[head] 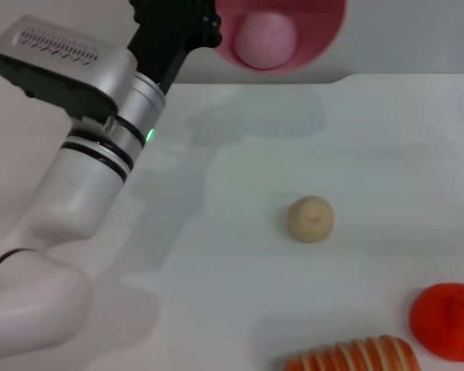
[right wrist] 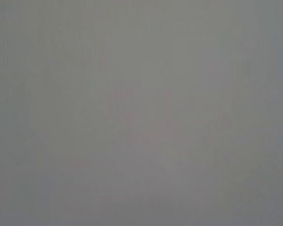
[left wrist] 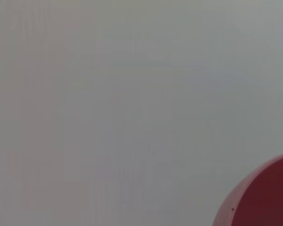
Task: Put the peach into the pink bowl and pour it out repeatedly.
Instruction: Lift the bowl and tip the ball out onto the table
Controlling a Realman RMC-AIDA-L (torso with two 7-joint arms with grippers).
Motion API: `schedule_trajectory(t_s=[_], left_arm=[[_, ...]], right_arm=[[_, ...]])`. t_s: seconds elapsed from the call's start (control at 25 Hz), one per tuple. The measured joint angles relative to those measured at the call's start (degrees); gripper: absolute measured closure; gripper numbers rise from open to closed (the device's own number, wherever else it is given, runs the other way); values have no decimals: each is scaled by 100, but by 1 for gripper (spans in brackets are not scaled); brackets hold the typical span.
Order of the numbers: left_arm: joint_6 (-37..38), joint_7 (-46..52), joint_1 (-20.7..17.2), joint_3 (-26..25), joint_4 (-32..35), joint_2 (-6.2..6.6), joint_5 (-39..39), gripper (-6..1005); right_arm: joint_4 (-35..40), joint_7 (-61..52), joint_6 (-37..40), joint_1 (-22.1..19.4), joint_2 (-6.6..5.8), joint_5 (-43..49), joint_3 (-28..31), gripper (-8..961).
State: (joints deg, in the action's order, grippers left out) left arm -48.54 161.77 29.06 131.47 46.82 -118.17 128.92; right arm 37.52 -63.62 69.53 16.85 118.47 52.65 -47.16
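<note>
- The left pincer [head: 209, 31] is up at the far edge of the head view, holding the pink bowl [head: 325, 35] by its rim, well above the white surface [head: 240, 255].
- I cannot tell how the fingers sit on that rim; the black housing covers them, so whether they are clamped is hidden.
- The bowl is tipped hard: its open mouth faces the head camera, with the inside wall in plain sight.
- The peach [head: 265, 39] sits inside the bowl, low against the wall near the downhill lip.
- My read: this is the pour step, with the fruit loaded and not yet out.
- The left wrist view shows only a curved dark-pink slice of the bowl against blank grey.
- The peach is round, so it has no real long axis, and no leaf mark shows to tell its facing.
- The bowl's axis through its mouth runs from the far side toward the robot and upward.
- The next move likely calls for more wrist roll, so the peach clears the lip.
- The drop should land on open surface, away from the beige bun [head: 309, 219], the orange tangerine [head: 447, 321] and the striped orange piece [head: 352, 357].
- The right pincer is not in sight; the right wrist view is blank grey.
</note>
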Motion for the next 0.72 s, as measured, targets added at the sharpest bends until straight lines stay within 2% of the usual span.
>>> schedule_trajectory(t_s=[0.24,0.72], left_arm=[[-589,-7,-194,84,-30,-1,2,955],[-1223,13,-255,249,-33,0,2,955]], right_arm=[[0,0,6,-13,5,0,-24,500],[-40,0,-1,9,18,0,-13,502]])
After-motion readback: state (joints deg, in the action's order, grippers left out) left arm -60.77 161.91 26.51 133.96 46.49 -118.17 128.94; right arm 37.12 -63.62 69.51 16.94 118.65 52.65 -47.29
